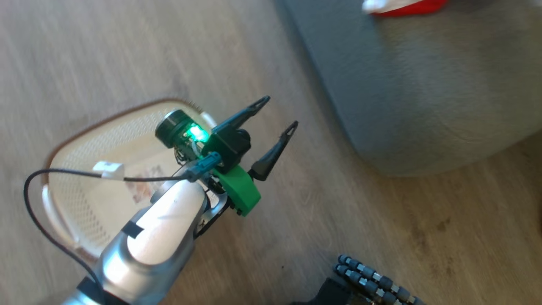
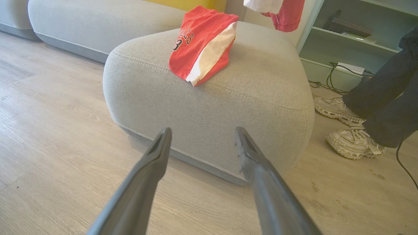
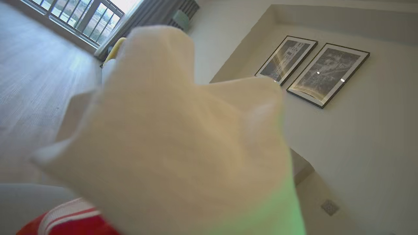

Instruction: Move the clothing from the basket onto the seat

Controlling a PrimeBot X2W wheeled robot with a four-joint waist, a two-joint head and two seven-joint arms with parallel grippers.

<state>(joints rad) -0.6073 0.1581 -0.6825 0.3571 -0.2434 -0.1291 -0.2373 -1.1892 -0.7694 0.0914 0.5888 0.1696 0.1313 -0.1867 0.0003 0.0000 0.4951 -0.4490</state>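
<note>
your left gripper (image 1: 280, 111) hangs wide open over the floor (image 1: 338, 220), between the basket (image 1: 127, 135) on the left and the grey seat (image 1: 423, 84) on the right. a red jersey (image 2: 199, 45) lies on the seat's far end. your right gripper is closed on a white and red garment (image 2: 287, 16), which hangs above the seat's far side.

Your left forearm (image 1: 165, 220) reaches from the near left toward the far right, and the left gripper (image 1: 279, 113) at its end stands wide open, empty. Your right gripper is closed on the clothing (image 3: 169, 130), its fingers hidden behind white fabric.
</note>
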